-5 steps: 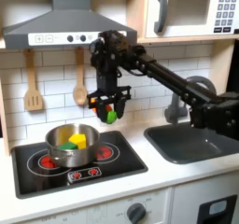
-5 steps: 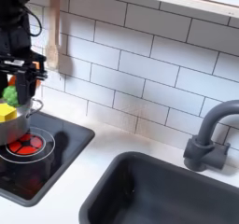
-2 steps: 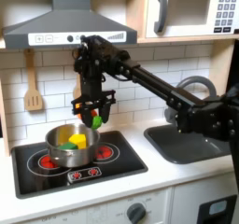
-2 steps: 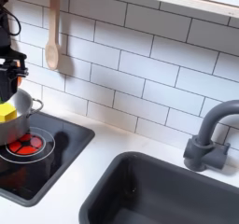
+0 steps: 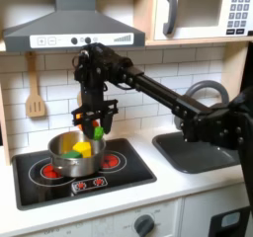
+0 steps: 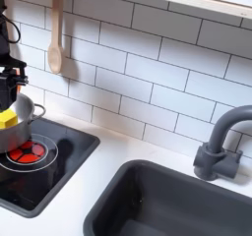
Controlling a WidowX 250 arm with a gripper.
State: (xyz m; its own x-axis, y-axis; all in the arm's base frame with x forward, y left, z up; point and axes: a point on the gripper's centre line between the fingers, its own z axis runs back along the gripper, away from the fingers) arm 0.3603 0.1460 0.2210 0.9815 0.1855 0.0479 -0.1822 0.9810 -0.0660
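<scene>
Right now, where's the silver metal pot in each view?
First exterior view: silver metal pot sits lower left, between the stove's two red burners, under the claw.
Second exterior view: at the far left edge.
Shared landmark: hanging wooden spoon.

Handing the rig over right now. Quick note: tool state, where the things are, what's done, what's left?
Tool: shut on the green item, hanging just above the pot's right rim, in the first exterior view.
Pot: between the stove's two burners, a yellow piece already inside.
Done: green item is lifted and sits over the pot.
Left: it is not yet in the pot; the tool has not let go.
Sink lies to the first exterior view's right.
</scene>
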